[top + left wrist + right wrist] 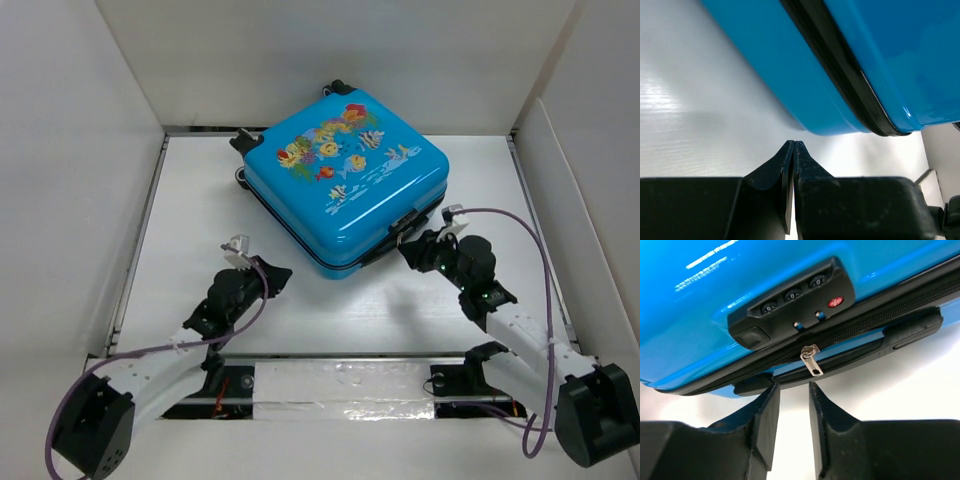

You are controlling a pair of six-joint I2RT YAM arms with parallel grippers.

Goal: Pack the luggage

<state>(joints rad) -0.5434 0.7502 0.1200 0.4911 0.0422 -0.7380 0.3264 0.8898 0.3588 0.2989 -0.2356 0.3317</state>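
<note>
One white table (200,200) carried one luggage (345,185), closed and lying flat at far centre, printed side up. Two grippers stood near its near edge. The left gripper (792,146) had its fingers pressed together, holding nothing. The right gripper (792,387) was slightly parted and empty, just beside one zipper pull (811,361) under one three-dial lock (790,302).

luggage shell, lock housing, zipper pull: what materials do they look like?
The luggage shell looks like hard glossy plastic: sharp light streaks, printed fish graphics. The lock housing is probably moulded black plastic with a matte finish: a dull, even surface around the dials. The zipper pull seems to be metal, going by its silvery shine, though it could be plated.
</note>
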